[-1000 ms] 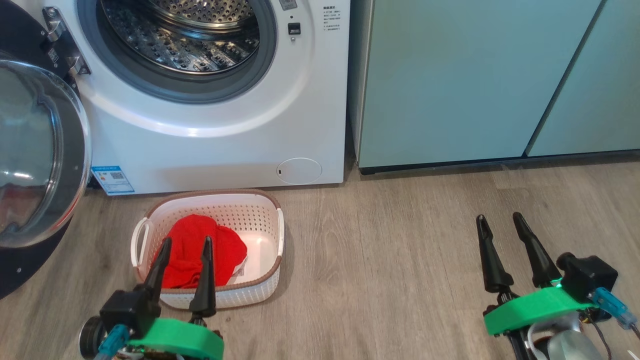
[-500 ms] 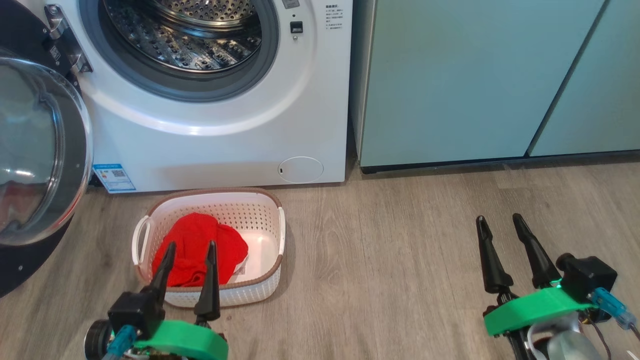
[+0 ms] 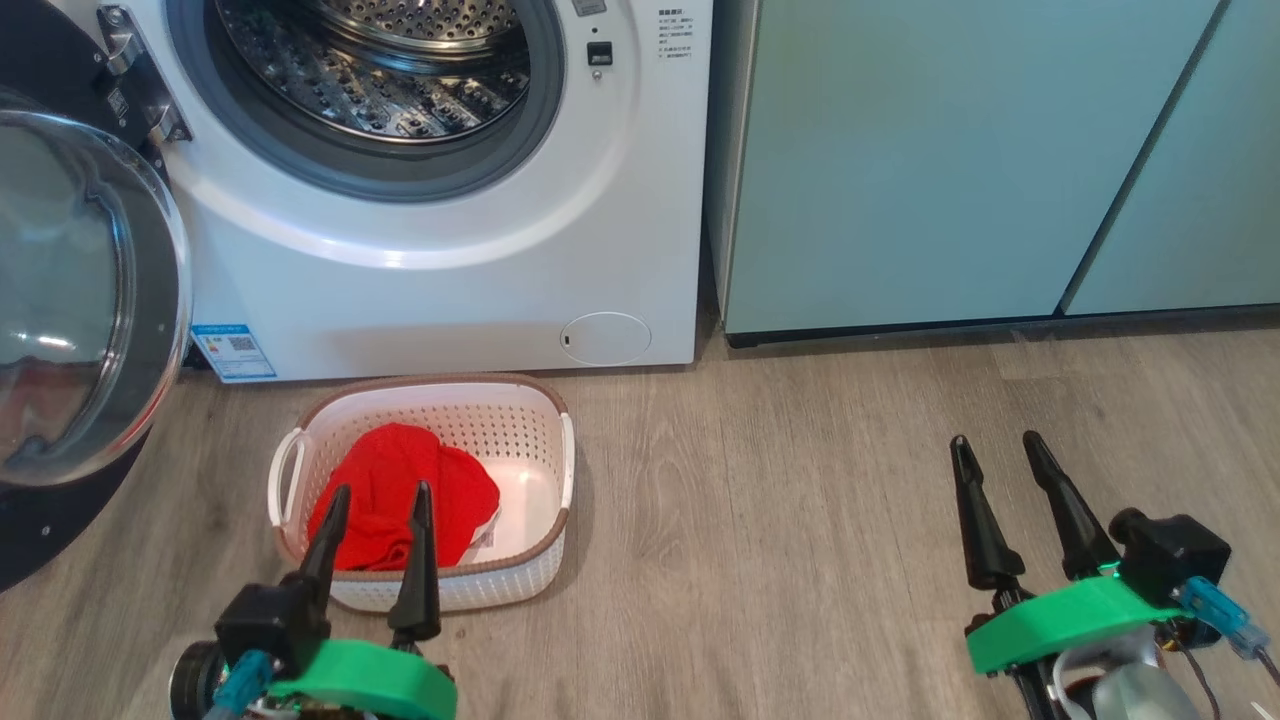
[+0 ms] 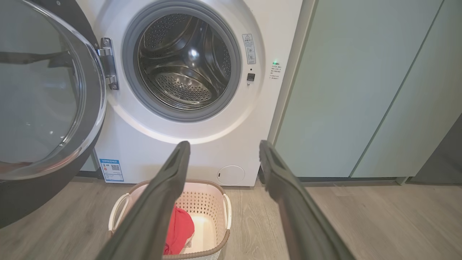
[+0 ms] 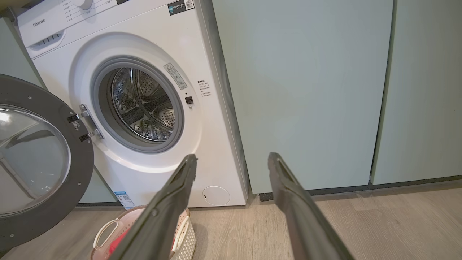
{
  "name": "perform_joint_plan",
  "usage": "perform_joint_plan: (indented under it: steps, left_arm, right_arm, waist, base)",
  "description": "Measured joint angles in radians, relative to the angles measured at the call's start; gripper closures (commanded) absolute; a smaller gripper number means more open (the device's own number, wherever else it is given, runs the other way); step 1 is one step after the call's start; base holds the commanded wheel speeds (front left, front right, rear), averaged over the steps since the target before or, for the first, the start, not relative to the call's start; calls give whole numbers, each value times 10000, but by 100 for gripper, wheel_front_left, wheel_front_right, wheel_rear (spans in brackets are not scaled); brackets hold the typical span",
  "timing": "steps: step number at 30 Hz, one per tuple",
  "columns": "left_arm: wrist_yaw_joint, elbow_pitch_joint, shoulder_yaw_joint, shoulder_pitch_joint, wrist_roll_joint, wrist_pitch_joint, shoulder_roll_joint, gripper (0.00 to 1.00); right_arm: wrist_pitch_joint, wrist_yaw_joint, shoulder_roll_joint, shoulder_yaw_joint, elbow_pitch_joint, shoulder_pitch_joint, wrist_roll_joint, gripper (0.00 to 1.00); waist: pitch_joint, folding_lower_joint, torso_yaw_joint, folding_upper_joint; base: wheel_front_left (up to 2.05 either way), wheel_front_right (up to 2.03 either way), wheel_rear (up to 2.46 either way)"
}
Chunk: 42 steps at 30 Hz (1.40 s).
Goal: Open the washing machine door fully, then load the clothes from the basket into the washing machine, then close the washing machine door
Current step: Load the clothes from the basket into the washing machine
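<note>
Far left, the washing machine door (image 3: 85,300) stands wide, so loading is in hand. Lower left, my empty, spread left gripper (image 3: 382,489) aims at the red garment (image 3: 400,470) in the basket (image 3: 520,420) — next, dip and pinch. Lower right, my right gripper (image 3: 995,439) — spread, empty.

Home laundry corner: front-load washer (image 3: 440,290) w/ teal cabinets (image 3: 900,160) alongside, wood-look floor (image 3: 780,500), basket (image 3: 500,590).

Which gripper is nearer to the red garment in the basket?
Left. The left gripper, open, hovers at the basket's near side, its fingertips overlapping the red garment in the head view. The right gripper, open, hangs far to the right above the floor.
</note>
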Motion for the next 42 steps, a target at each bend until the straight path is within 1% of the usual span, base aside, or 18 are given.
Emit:
perform_joint_plan:
  steps: [3,10,24,28,30,36,42]
  left_arm:
    - [-73,-23,27,0,-341,0,0,0]
    - [-104,-44,79,-2,-393,0,-2,0]
    - [-88,-102,58,-11,-328,0,4,0]
    - [94,-35,8,-24,-125,0,4,0]
    - [102,-36,0,-25,-125,0,4,0]
    - [176,-35,-12,-51,-111,0,6,0]
    - [213,-35,-6,-49,-111,0,8,0]
  right_arm:
    - [0,0,0,4,-2,0,0,0]
    - [0,0,0,6,0,-1,0,0]
    - [-15,0,8,4,4,-4,0,0]
    - [-15,0,8,6,6,-10,0,0]
    - [-15,0,8,6,6,-13,0,0]
    - [-15,0,12,6,12,-34,0,0]
    - [-15,0,12,15,21,-29,0,0]
  waist:
    - [18,0,19,0]
    - [51,0,37,0]
    - [101,0,78,0]
    - [115,0,99,0]
    - [121,0,111,0]
    - [145,0,139,0]
    - [158,0,152,0]
  base:
    - [0,0,0]
    - [89,-89,0]
    - [197,-196,-1]
    - [160,-160,0]
    - [119,-119,0]
    - [67,-67,0]
    - [0,0,0]
